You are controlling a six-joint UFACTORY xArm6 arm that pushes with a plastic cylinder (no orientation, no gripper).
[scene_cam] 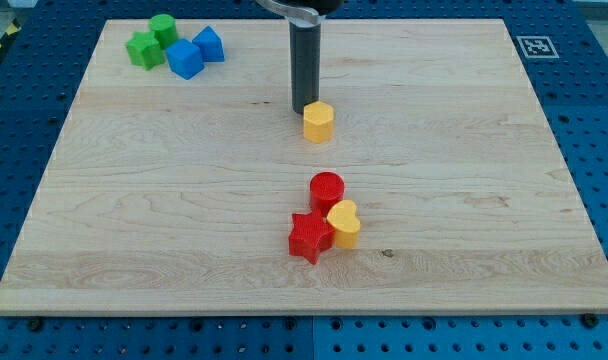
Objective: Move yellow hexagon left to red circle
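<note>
1. Nearest, on the wooden counter [134, 240]: red star [310, 237], yellow heart [344, 223] and red circle [327, 188], touching in a cluster.
2. Farther: yellow hexagon [318, 121], well apart, my tip [303, 110] touching its upper-left side. No fingers; nothing held.
3. Farthest, upper left: two green blocks [152, 40], two blue blocks [195, 52].

Lighting is pretty even and bright here, looks like soft overhead light. The wooden board [184, 200] is evenly lit with no hot spots or glare, grain shows clearly. Shadows are short and soft: the red circle [327, 187] and yellow hexagon [318, 121] only throw faint dark edges at their bases. The rod above my tip [302, 110] reads quite dark. Focus is sharp corner to corner, no motion blur, slight perspective narrowing toward the view's top.
</note>
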